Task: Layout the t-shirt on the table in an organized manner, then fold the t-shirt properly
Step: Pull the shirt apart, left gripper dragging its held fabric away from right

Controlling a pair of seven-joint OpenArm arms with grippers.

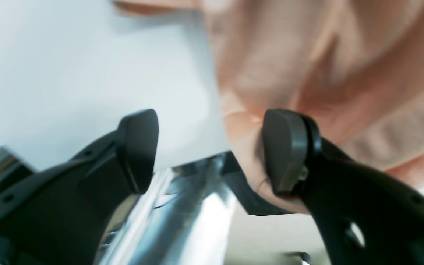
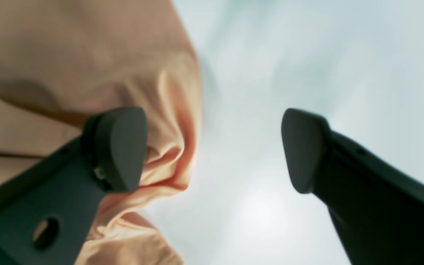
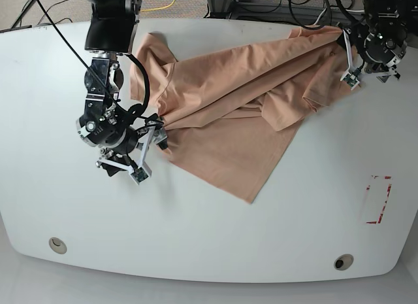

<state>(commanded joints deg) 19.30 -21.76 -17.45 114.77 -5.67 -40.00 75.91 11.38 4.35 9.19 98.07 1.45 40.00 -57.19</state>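
The plain peach short-sleeved cotton t-shirt [image 3: 228,101] lies crumpled and stretched across the far half of the large white smooth counter [image 3: 209,219], running from the left-centre up to the far right corner. Its body is bunched into long diagonal folds, and one flat flap points down toward the middle of the counter. A sleeve sits rumpled near the far left edge.

The right gripper [image 2: 214,149], on the left in the base view, stands with its dark jaws spread wide. One finger [image 2: 122,147] rests against a gathered fold of the peach cloth, while the other is over bare white surface; nothing is clamped between them.

The left gripper [image 1: 212,151], at the far right corner in the base view, is also spread fairly wide. One of its fingers [image 1: 287,147] touches the cloth's edge, with fabric bunched beside and behind it; the other hangs over plain counter. A shiny metal part shows between its jaws.

A red-tape rectangle mark [image 3: 377,199] lies near the right edge, well apart from the shirt. Two round grommet holes [image 3: 57,244] sit near the front edge
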